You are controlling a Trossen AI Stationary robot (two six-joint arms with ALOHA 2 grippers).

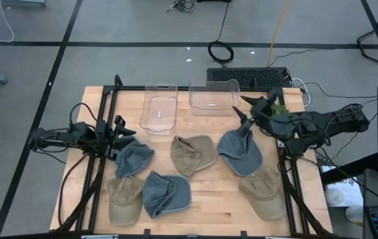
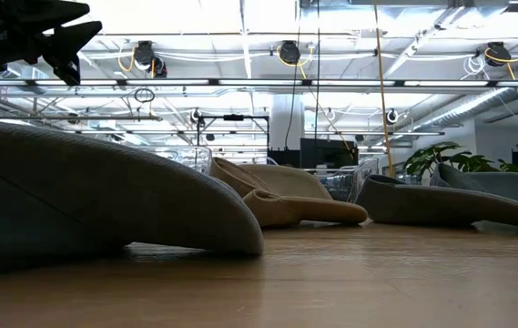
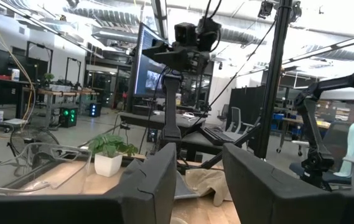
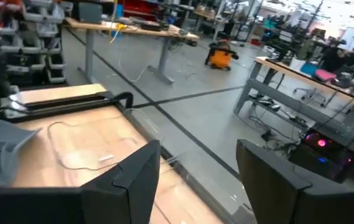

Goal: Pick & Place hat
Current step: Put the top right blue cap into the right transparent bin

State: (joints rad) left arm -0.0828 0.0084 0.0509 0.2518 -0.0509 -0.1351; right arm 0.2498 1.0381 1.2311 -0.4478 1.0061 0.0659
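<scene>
The right gripper [image 1: 247, 110] is held above the table [image 1: 208, 199], its fingers spread apart with nothing between them, as is seen past its own fingers [image 4: 130, 177] in the right wrist view. Just below its tips a blue-grey hat [image 1: 239, 151] lies on the wood. Beside that hat, toward the left arm, a tan hat [image 1: 192, 154] is found. Beyond the right gripper two clear plastic bins [image 1: 214, 97] are set side by side near the far edge of the table. A second tan hat [image 1: 262, 192] lies near the front edge below the right arm.

The left gripper [image 1: 126, 129] is released too, with a clear gap between its fingers [image 3: 149, 186]. Just beside its tips another blue-grey hat [image 1: 133, 158] lies flat. Farther toward the front edge a tan hat [image 1: 125, 199] and a blue-grey hat [image 1: 166, 194] are seen touching each other.
</scene>
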